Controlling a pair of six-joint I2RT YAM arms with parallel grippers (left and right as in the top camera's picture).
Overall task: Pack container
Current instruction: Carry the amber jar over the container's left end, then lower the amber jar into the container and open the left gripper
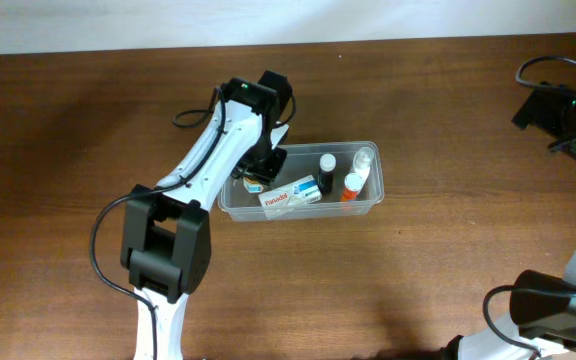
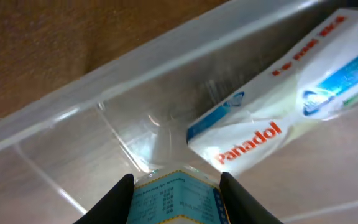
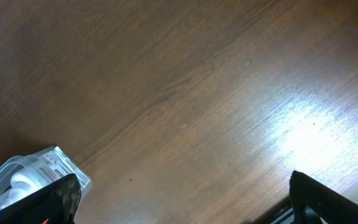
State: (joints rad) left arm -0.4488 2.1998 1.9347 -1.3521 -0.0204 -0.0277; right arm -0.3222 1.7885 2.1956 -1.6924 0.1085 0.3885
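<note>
Wooden table [image 1: 68,120], clear container [image 1: 343,147], left jaws clamping a half-cropped labelled bottle [image 2: 174,200], right jaws wide apart.

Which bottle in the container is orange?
The white-capped bottle at the container's right end; the dark bottle and clear bottle beside it are not.

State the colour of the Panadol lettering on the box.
Red, on a white box with blue marks; the left wrist view shows it best.

Bright glare on the table [image 3: 303,130], left wrist view blurred.
</note>
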